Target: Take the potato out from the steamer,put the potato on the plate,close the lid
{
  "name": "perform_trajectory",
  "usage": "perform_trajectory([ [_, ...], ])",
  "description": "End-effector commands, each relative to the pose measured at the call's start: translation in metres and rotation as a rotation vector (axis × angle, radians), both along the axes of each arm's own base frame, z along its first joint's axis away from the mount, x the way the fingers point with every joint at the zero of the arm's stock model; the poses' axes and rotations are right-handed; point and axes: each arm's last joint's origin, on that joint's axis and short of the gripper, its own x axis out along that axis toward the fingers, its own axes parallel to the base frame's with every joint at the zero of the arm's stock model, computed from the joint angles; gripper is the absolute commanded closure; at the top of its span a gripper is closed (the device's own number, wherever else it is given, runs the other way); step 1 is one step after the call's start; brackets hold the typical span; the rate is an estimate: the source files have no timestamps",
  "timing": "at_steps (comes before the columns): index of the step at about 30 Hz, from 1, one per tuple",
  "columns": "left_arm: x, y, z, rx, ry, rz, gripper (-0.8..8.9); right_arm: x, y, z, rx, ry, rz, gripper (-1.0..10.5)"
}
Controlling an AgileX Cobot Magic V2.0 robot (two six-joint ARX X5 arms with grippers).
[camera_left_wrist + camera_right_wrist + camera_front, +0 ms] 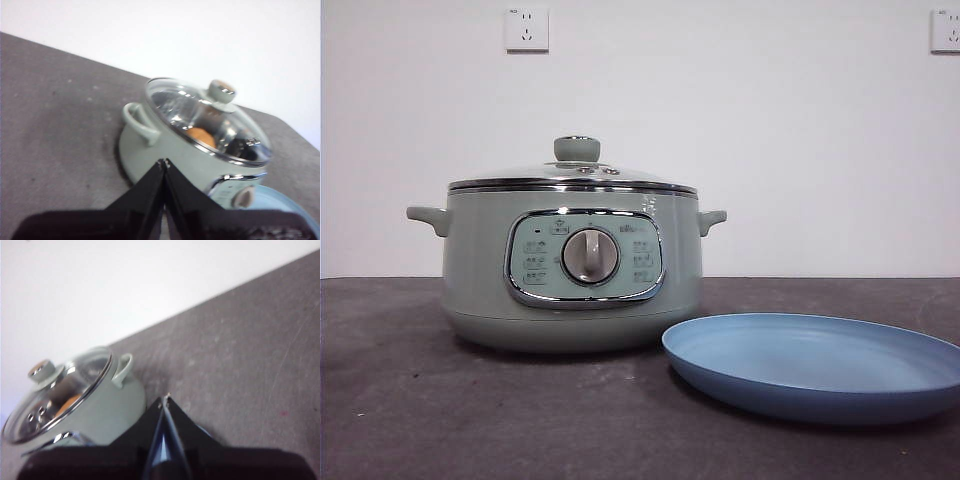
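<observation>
The sage-green steamer (572,270) stands on the dark table, left of centre, with its glass lid (574,176) shut on it. The potato (201,136) shows through the glass in the left wrist view, and as an orange patch in the right wrist view (67,405). The light-blue plate (820,365) lies empty at the steamer's front right. My left gripper (165,162) is shut and empty, above the table on the steamer's left-handle side. My right gripper (165,400) is shut and empty, above the plate's side. Neither arm shows in the front view.
The steamer (195,150) and the lid knob (221,90) show in the left wrist view, the plate's rim (280,200) beside them. The steamer (85,405) also shows in the right wrist view. Two wall sockets (526,29) sit on the white wall behind.
</observation>
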Motion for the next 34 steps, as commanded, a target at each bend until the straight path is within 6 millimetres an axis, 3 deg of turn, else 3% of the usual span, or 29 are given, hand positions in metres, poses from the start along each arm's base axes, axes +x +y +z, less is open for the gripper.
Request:
perform_trajectory([
  [1, -0.005, 0.0, 0.012, 0.029, -0.012, -0.023, 8.22, 0.002, 0.001, 0.019, -0.076, 0.022, 0.052, 9.6],
  [15, 0.012, -0.007, 0.079, 0.215, 0.168, -0.356, 8.22, 0.025, 0.016, 0.104, -0.283, 0.245, 0.47, 9.6],
  [21, 0.02, -0.009, 0.103, 0.281, 0.249, -0.455, 8.22, 0.026, 0.022, 0.122, -0.372, 0.337, 0.59, 9.6],
  [28, 0.024, -0.011, 0.119, 0.295, 0.243, -0.475, 7.98, 0.027, 0.026, 0.125, -0.391, 0.347, 0.626, 9.4],
  [29, 0.024, -0.011, 0.119, 0.295, 0.241, -0.476, 7.47, 0.027, 0.026, 0.125, -0.391, 0.346, 0.626, 9.2],
  [30, 0.024, -0.011, 0.119, 0.296, 0.242, -0.475, 6.14, 0.027, 0.026, 0.125, -0.391, 0.346, 0.625, 8.4],
  [33, 0.024, -0.011, 0.12, 0.297, 0.241, -0.474, 2.16, 0.027, 0.026, 0.125, -0.381, 0.353, 0.618, 4.9],
  [34, 0.024, -0.011, 0.119, 0.298, 0.242, -0.472, 1.81, 0.027, 0.026, 0.125, -0.377, 0.355, 0.616, 3.9],
])
